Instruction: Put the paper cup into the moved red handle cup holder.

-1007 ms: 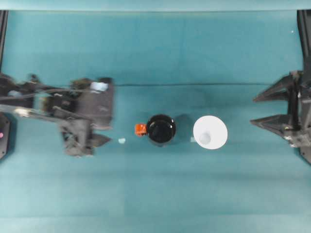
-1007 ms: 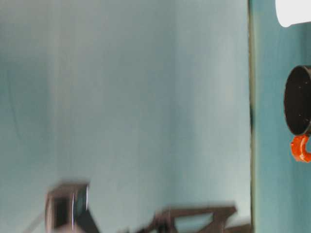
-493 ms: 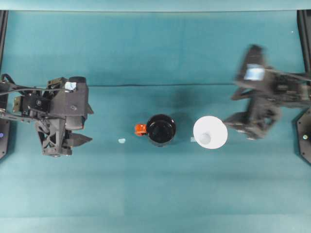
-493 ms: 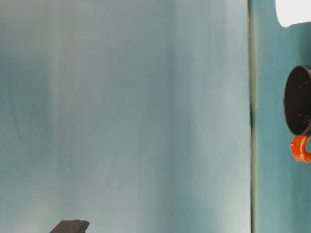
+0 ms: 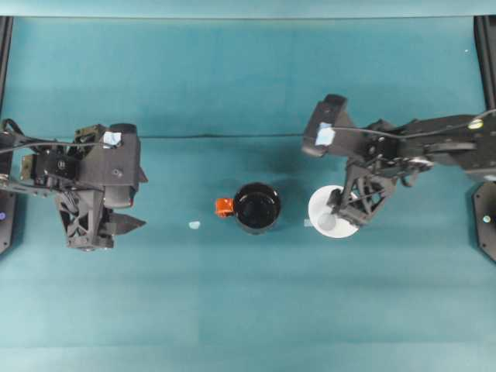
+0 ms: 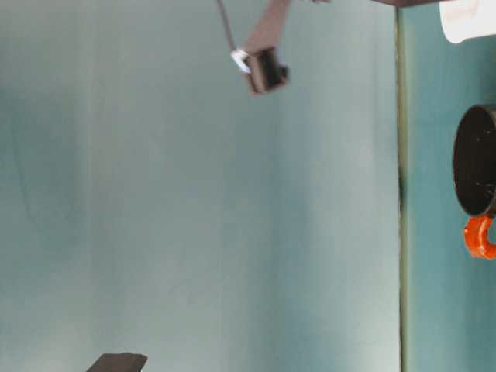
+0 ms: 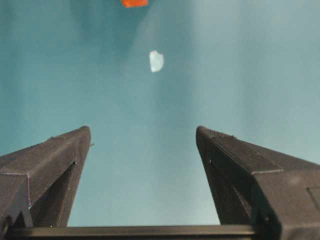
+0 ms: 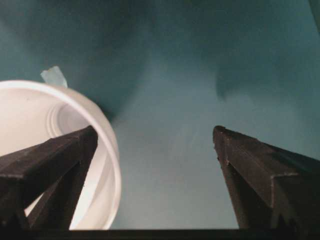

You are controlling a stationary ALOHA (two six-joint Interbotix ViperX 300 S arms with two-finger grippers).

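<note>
Overhead – paper cup (image 5: 332, 214): it is seen upright on the teal table (image 5: 248, 310), mouth up, just beside the red handle cup holder (image 5: 256, 207) but apart from it; the holder is empty and its orange-red handle is turned away from the cup.
Overhead – right gripper (image 5: 341, 213): it is reached in from the right with the wrist bent down, its fingers laid over the cup's right side; how wide they stand cannot be told from here.
Overhead – left gripper (image 5: 132, 209): it is parked well apart from the holder, fingers directed towards it.
Table level – holder (image 6: 474, 160): the black wall and handle are seen standing on the table, with the cup's white wall (image 6: 467, 21) at the frame edge beyond.
Left wrist – left gripper (image 7: 142, 137): the jaws are spread wide with nothing between them; a pale scrap (image 7: 156, 61) lies ahead on the cloth.
Right wrist – right gripper (image 8: 156, 137): the jaws are held wide apart, one finger (image 8: 55, 155) over the cup's mouth (image 8: 107, 145), the other outside – the rim wall is straddled, not yet pinched.
Handling: the cup is judged light, thin and easily crushed, so a gentle pinch across the rim wall is advised.
</note>
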